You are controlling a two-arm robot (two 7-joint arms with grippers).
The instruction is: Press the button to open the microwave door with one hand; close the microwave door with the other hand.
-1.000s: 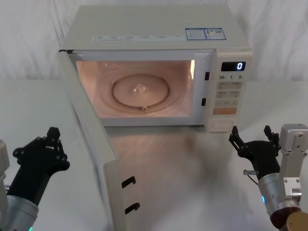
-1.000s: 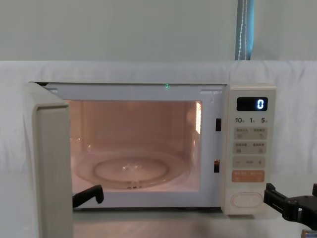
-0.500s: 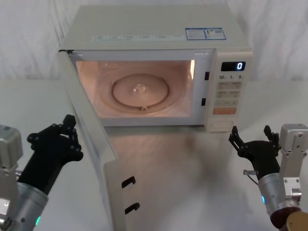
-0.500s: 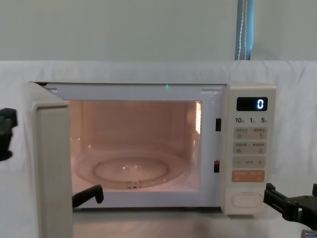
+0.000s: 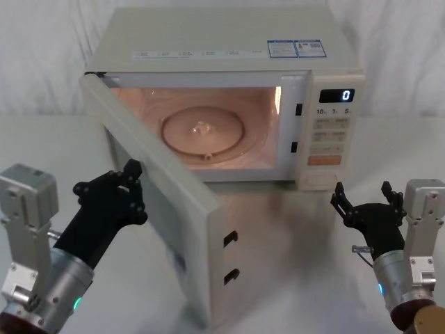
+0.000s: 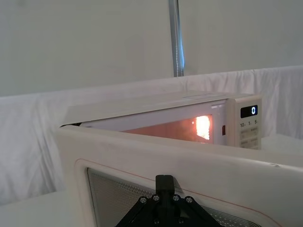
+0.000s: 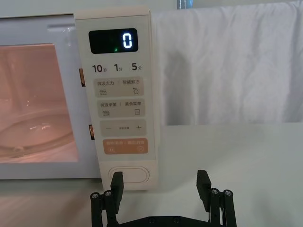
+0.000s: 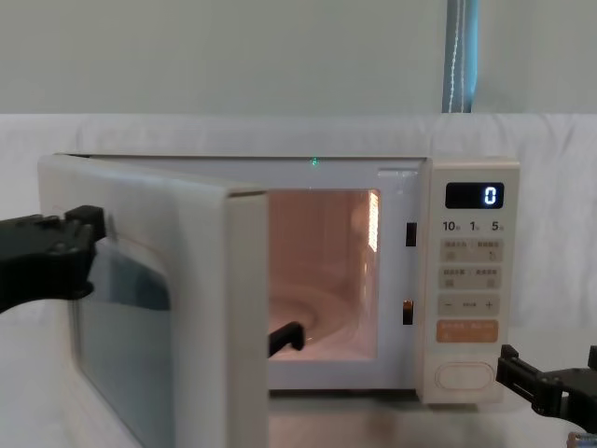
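The microwave door [image 5: 156, 202] stands partly open, hinged at the left of the oven and swung out toward the near side at a slant, its free edge with two dark latch hooks [image 5: 231, 257] pointing to the near right. The cavity behind it is lit, with the glass turntable [image 5: 203, 131] showing inside. The left gripper [image 5: 118, 191] is at the near left, its black fingers touching the outer face of the door beside the mesh window [image 8: 121, 345]; whether its jaws are spread or pressed together cannot be told. The right gripper [image 5: 368, 205] hovers over the table [image 5: 292, 278] at the near right, just in front of the control panel [image 7: 118, 94], its jaws spread and holding nothing. The button [image 7: 128, 175], a blank cream oval at the bottom of that panel below the orange key [image 7: 125, 146], lies just beyond the right gripper, apart from it. The display [image 7: 113, 41] reads 0.
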